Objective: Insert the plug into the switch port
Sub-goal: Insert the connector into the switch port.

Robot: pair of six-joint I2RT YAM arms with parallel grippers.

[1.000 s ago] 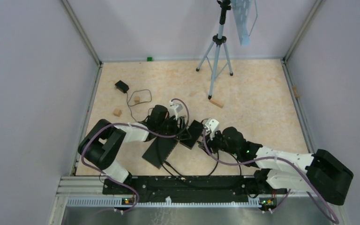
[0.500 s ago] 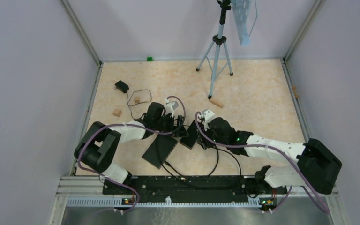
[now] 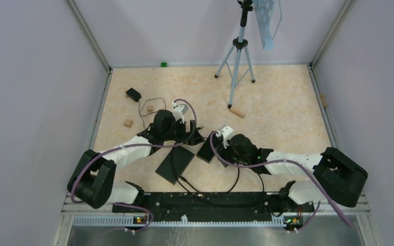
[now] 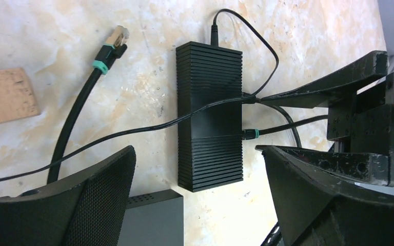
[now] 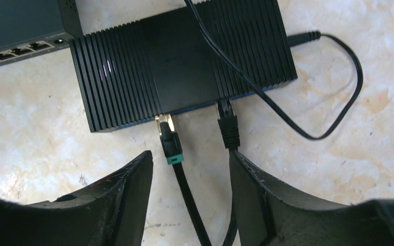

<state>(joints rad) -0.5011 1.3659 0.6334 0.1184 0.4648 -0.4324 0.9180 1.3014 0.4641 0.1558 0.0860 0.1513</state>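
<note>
Plug (image 5: 169, 139), teal-banded, touches ribbed black switch (image 5: 133, 72).

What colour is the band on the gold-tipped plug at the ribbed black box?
Teal-green band on the black plug; clearest in the right wrist view.

Black ribbed box (image 5: 184, 66), teal-banded black plug (image 5: 169, 141), beige marbled table (image 3: 277, 102)

Your marbled bench (image 3: 277, 118) has a ribbed black box (image 5: 184, 61) beside a grey switch (image 5: 20, 25), plus a loose plug (image 4: 117, 37), some wooden blocks (image 3: 237, 113), a small black adapter (image 3: 133, 94) and a tripod (image 3: 234, 77).
</note>
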